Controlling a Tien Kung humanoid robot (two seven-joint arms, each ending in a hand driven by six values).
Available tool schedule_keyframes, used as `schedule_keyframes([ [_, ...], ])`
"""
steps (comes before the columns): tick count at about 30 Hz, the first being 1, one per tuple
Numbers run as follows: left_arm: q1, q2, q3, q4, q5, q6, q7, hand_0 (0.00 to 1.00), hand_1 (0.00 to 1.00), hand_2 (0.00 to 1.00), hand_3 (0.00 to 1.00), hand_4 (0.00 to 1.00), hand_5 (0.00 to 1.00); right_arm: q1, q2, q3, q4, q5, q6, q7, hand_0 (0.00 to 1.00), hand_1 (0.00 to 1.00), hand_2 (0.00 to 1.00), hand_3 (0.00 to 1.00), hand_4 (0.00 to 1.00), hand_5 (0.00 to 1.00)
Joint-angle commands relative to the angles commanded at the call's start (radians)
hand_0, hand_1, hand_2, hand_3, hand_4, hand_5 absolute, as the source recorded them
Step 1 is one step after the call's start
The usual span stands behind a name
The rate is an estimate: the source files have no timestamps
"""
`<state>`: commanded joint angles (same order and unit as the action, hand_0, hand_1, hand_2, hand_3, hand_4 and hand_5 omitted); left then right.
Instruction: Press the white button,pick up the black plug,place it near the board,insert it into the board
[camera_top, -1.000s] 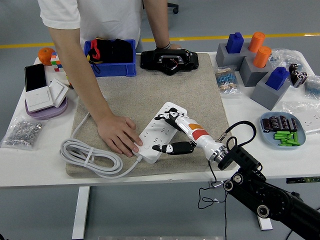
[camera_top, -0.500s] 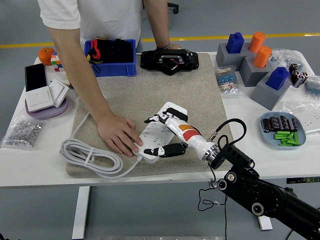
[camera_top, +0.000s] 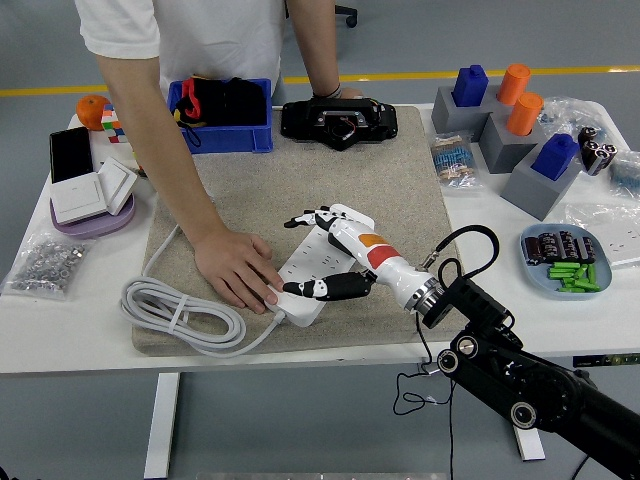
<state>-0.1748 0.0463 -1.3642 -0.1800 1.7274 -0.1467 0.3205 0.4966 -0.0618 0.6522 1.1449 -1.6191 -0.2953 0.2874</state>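
Fingers of the right hand spread apart, nothing clearly visible in its hold, hovering over the white power strip; thumb low along the strip's near edge, other tips fanned toward its far-left side. Directly under the palm lies the board, long axis running from lower left to upper right across the tan mat. White button not discernible, probably somewhere under the hand. At the strip's lower-left end, a person's hand pressing down, steadying it where the coiled grey cable joins. No black plug clearly identifiable; possibly hidden in the right hand, where a black cord runs up. Left arm nowhere visible, so right hand nearer by default.
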Motion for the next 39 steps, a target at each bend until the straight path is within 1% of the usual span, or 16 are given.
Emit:
schedule_keyframes([
  [5,0.001,0.000,0.005,0.000,-0.005,0.000,0.000,0.689,0.635,0.613,0.632,0.557,0.170,-0.021,-0.016,0.057,0.086,-0.011,0.006,-0.005,0.985,0.900,0.828,0.786,0.998,0.488],
  [9,0.002,-0.001,0.006,0.000,-0.008,0.000,-0.001,0.689,0.635,0.613,0.632,0.557,0.170,-0.051,-0.033,0.108,0.115,-0.022,0.016,-0.014,0.985,0.900,0.828,0.786,0.998,0.488],
  [10,0.002,-0.001,0.007,0.000,-0.009,0.000,0.000,0.689,0.635,0.613,0.632,0.557,0.170,-0.062,-0.039,0.123,0.118,-0.022,0.020,-0.016,0.985,0.900,0.828,0.786,0.998,0.488],
  [11,0.003,-0.001,0.008,0.000,-0.011,0.001,-0.001,0.689,0.635,0.613,0.632,0.557,0.170,-0.078,-0.047,0.143,0.118,-0.023,0.023,-0.021,0.942,0.854,0.798,0.779,0.998,0.484],
  [14,0.005,0.001,0.007,0.000,-0.012,0.002,-0.001,0.689,0.635,0.613,0.632,0.557,0.170,-0.117,-0.065,0.193,0.114,-0.028,0.026,-0.029,0.942,0.854,0.798,0.779,0.998,0.484],
  [19,0.008,0.004,0.000,0.000,-0.004,0.004,-0.001,0.689,0.635,0.613,0.632,0.557,0.168,-0.207,-0.100,0.300,0.113,-0.033,0.031,-0.042,0.933,0.841,0.790,0.776,0.998,0.478],
  [27,0.007,0.005,0.003,0.000,-0.008,0.006,-0.005,0.690,0.635,0.613,0.632,0.557,0.168,-0.323,-0.136,0.442,0.127,-0.047,0.035,-0.060,0.927,0.839,0.790,0.772,0.998,0.473],
  [30,0.006,0.004,0.006,0.000,-0.013,0.007,-0.007,0.690,0.635,0.613,0.632,0.557,0.168,-0.363,-0.143,0.483,0.133,-0.054,0.037,-0.064,0.925,0.838,0.792,0.773,0.998,0.471],
  [32,0.006,0.004,0.006,0.000,-0.014,0.008,-0.007,0.690,0.635,0.613,0.632,0.557,0.168,-0.377,-0.141,0.498,0.135,-0.058,0.040,-0.065,0.925,0.838,0.792,0.773,0.998,0.471],
  [35,0.008,0.003,0.002,0.000,-0.014,0.010,-0.007,0.690,0.635,0.613,0.632,0.557,0.168,-0.416,-0.131,0.538,0.142,-0.057,0.045,-0.067,0.920,0.838,0.791,0.774,0.998,0.467],
  [39,0.011,0.002,-0.006,0.000,-0.011,0.012,-0.006,0.690,0.635,0.613,0.632,0.557,0.168,-0.445,-0.118,0.580,0.150,-0.064,0.046,-0.070,0.920,0.838,0.791,0.774,0.998,0.467],
])
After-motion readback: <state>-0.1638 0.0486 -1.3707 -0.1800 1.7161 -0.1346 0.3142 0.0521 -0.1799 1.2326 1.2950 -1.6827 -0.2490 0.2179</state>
